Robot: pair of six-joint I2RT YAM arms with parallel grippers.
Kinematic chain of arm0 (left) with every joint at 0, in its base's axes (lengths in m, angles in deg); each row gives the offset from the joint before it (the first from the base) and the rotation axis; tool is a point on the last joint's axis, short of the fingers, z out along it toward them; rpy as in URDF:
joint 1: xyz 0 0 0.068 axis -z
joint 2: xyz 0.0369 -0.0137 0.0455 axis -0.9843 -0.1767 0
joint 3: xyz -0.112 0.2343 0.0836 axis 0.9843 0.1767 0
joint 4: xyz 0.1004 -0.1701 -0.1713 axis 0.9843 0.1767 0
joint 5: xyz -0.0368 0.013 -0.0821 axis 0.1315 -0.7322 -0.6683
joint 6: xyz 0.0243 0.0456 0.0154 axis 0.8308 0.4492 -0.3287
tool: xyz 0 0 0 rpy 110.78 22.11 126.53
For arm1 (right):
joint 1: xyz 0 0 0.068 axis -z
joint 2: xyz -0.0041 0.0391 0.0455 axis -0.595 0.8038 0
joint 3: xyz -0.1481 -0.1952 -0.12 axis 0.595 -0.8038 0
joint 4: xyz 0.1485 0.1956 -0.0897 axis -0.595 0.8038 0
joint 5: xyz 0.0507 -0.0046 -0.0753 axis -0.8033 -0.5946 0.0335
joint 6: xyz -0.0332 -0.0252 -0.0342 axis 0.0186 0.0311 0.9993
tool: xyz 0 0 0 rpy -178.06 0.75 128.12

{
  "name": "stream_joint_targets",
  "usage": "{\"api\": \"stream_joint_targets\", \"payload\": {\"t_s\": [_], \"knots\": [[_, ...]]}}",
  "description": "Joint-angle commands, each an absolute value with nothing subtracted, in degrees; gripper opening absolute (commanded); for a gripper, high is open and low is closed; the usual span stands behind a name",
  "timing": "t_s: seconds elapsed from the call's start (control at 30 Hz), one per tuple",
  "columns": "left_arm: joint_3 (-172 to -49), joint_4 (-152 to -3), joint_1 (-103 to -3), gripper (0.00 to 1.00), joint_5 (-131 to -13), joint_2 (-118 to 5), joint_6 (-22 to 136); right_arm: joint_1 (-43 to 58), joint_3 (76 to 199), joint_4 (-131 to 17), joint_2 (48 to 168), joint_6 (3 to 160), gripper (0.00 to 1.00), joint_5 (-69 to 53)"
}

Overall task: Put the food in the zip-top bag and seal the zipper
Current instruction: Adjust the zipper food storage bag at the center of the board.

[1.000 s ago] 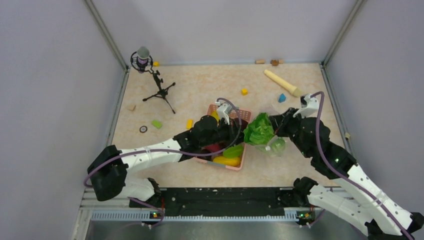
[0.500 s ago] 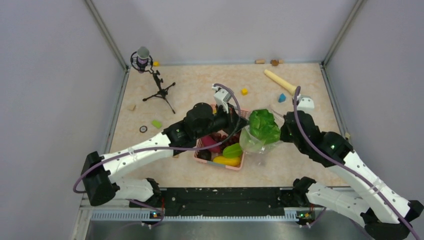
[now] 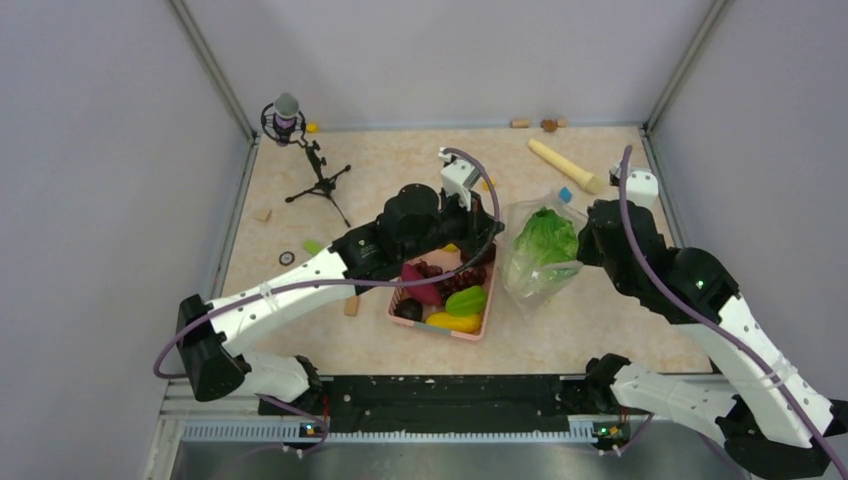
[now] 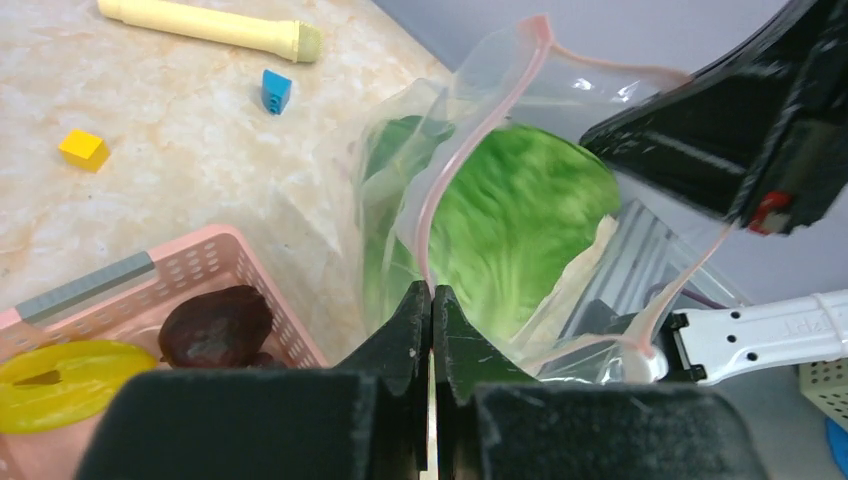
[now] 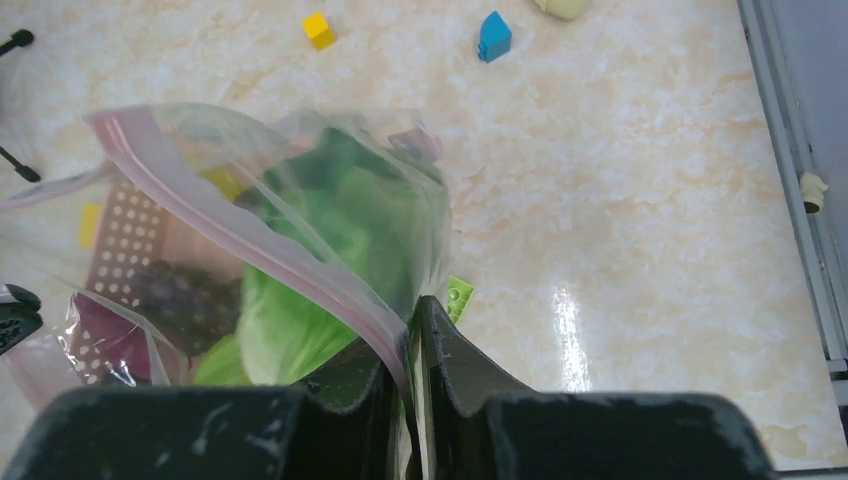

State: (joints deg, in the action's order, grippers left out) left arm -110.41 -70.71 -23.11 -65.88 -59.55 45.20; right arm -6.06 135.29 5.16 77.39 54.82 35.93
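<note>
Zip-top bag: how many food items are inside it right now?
1: the lettuce head sits inside the zip-top bag, right of the pink basket. Smaller items behind it could be hidden.

We see the green-white lettuce head (image 4: 520, 230) only blurred through the clear crinkly bag (image 4: 392, 150); the pink plastic basket (image 4: 215, 262) runs off-frame.

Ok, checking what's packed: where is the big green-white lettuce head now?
Top view: the big green-white lettuce head is inside the clear zip-top bag, just right of the pink plastic basket.
</note>
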Motion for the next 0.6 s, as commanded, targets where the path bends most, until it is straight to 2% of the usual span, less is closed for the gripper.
{"api": "stream_joint_targets", "payload": {"t_s": [0.0,0.17,0.33,0.57], "knots": [[-109.68,-71.67,-23.23,0.0,-63.4,-56.6,48.46,-6.03,139.15,8.12,75.9,54.77,0.11,39.22],[-108.56,-72.11,-23.29,0.0,-61.6,-54.5,48.84,-6.03,140.83,9.34,75.87,54.93,0.1,39.59],[-108.68,-72.58,-23.22,0.0,-63.24,-55.34,48.76,-6.03,139.99,7.65,75.83,54.82,0.01,39.81],[-110.19,-71.22,-23.46,0.02,-63.49,-58.26,48.65,-6.04,135.91,0.34,76.45,56.48,0.0,43.82]]}}
